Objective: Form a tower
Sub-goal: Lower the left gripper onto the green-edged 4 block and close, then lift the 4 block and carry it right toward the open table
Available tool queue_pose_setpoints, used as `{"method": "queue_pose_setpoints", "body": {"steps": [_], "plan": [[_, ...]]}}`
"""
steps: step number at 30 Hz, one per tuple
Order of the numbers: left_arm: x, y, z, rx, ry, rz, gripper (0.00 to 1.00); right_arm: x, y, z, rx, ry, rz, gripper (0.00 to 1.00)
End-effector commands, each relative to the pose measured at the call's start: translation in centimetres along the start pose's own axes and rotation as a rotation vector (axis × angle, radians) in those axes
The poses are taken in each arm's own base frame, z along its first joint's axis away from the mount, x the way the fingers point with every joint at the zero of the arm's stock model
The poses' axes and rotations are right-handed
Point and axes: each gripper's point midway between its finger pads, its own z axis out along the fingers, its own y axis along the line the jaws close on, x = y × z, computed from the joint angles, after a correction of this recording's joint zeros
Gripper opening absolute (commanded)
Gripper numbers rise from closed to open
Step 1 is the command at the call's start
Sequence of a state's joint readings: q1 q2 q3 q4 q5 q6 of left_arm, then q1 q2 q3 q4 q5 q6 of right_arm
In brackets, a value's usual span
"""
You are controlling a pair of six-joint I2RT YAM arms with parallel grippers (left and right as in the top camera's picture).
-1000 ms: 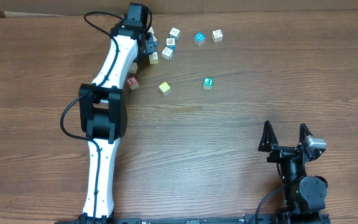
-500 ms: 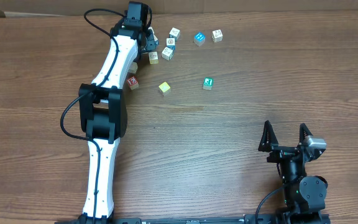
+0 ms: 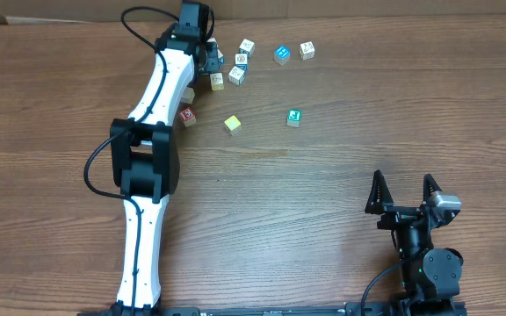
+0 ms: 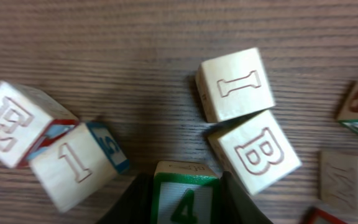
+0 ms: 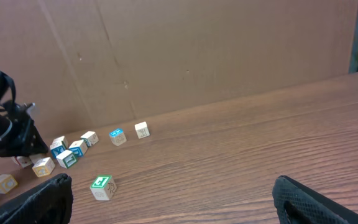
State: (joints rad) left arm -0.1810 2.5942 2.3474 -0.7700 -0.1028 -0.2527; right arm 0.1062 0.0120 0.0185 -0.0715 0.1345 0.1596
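I have the left gripper (image 4: 185, 205) jaws clenched on the green-faced wooden "4" cube (image 4: 184, 198), just below the pale "B" cube (image 4: 254, 152). No tower stands yet. I'd lift straight up, avoiding neighbours. Right gripper (image 3: 403, 191) jaws released.

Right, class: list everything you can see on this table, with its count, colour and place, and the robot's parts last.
Yellow cube: 1, yellow, alone mid-table.
Green-faced cube: 1, right of the yellow one.
Blue-faced cube: 1, far side.
White cube: 1, just right of the blue-faced one.
Red cube: 1, beside the left arm.
Clustered letter cubes: several, pale wood, around the left gripper.
Green 4 cube: 1, between the left gripper's fingers.
Table: 1, brown wood.
Left gripper: 1, black, far side, shut on the green 4 cube.
Right gripper: 1, black, near edge, open, empty.
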Motion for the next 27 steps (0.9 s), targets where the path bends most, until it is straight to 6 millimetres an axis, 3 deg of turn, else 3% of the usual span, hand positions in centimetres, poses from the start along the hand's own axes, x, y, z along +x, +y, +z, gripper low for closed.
{"method": "queue_pose_setpoints", "body": {"steps": [1,8,16,21,27], "plan": [[-6.3,0.3,-9.0,0.016,-0.173,0.002,0.24,0.2,0.1,0.0,-0.006,-0.001,-0.004,1.00],[-8.3,0.9,-20.9,0.018,-0.256,-0.005,0.24,0.2,0.1,0.0,-0.006,-0.001,-0.004,1.00],[-6.0,1.6,-34.0,0.049,-0.298,0.002,0.19,0.2,0.1,0.0,-0.006,-0.001,-0.004,1.00],[-3.6,2.2,-38.6,0.063,-0.283,0.011,0.19,0.2,0.1,0.0,-0.006,-0.001,-0.004,1.00],[0.9,1.6,-39.3,0.078,-0.136,0.001,0.20,0.2,0.1,0.0,-0.006,-0.001,-0.004,1.00]]}}
